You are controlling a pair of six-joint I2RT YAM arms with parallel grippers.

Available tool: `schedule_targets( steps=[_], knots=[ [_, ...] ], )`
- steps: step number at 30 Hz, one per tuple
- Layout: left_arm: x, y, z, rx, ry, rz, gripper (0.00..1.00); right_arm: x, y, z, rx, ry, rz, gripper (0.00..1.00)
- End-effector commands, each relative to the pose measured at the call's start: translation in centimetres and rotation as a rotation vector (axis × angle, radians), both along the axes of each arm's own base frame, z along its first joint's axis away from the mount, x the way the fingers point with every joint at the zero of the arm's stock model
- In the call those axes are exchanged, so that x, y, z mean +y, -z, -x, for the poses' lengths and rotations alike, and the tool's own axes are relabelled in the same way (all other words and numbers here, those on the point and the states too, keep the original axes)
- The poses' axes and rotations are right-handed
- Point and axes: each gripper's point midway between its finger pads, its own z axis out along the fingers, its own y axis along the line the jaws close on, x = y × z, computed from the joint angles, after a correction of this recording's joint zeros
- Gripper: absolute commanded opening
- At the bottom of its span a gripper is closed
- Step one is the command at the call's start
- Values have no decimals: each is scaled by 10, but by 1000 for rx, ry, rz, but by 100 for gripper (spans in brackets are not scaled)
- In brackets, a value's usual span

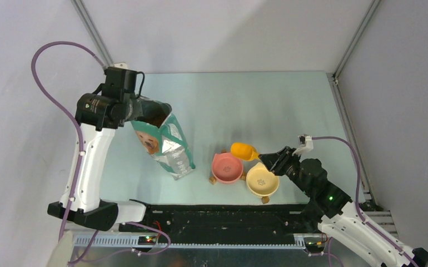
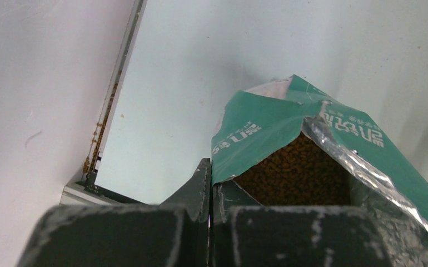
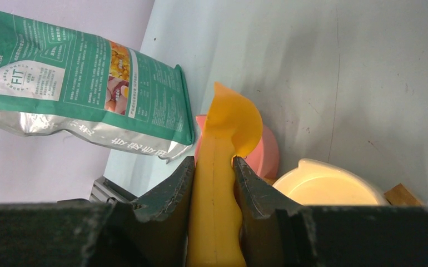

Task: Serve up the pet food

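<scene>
The green-white foil bag point(image 1: 166, 146) stands upright at the left of the table with its top open. Brown pet food point(image 2: 296, 173) fills the bag point(image 2: 256, 119). My left gripper point(image 2: 210, 173) is shut on the bag's top rim, and in the top view the left gripper point(image 1: 140, 111) sits at the bag's mouth. My right gripper point(image 3: 213, 165) is shut on the handle of the orange scoop point(image 3: 228, 117). The scoop point(image 1: 244, 151) hangs just above and between the pink bowl point(image 1: 227, 167) and the yellow bowl point(image 1: 262, 181). Both bowls look empty.
The bowls rest on small wooden feet point(image 3: 403, 194). A few stray pellets lie in the gap point(image 2: 98, 139) along the table's left edge. Grey walls and metal frame posts point(image 1: 92, 30) close the table in. A black rail point(image 1: 217, 214) runs along the near edge.
</scene>
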Motion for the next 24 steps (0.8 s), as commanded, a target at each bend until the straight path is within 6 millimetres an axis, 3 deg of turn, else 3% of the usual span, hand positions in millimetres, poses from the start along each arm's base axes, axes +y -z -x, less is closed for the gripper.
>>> schedule_targets(
  steps=[1, 6, 13, 17, 20, 21, 22, 24],
  knots=[
    [20, -82, -10, -315, -70, -9, 0, -2, -23, -4, -42, 18, -30, 0],
    [-22, -61, -26, -264, 48, 148, 0, -4, -25, -4, -50, 21, -31, 0],
    [-104, -60, -44, -279, 260, 266, 0, -12, -36, -4, -60, 51, -41, 0],
    [-137, -48, -63, -240, 281, 272, 0, -33, -49, -10, -74, 150, -1, 0],
    [-164, -51, -72, -249, 318, 261, 0, -46, -69, -13, -109, 206, 18, 0],
    [-173, -43, -78, -224, 326, 248, 0, -52, -78, -14, -121, 235, 22, 0],
    [-181, -50, -78, -238, 346, 254, 0, -56, -77, -14, -113, 252, 43, 0],
    [-195, -46, -81, -214, 373, 231, 0, -69, -83, -15, -118, 304, 90, 0]
  ],
)
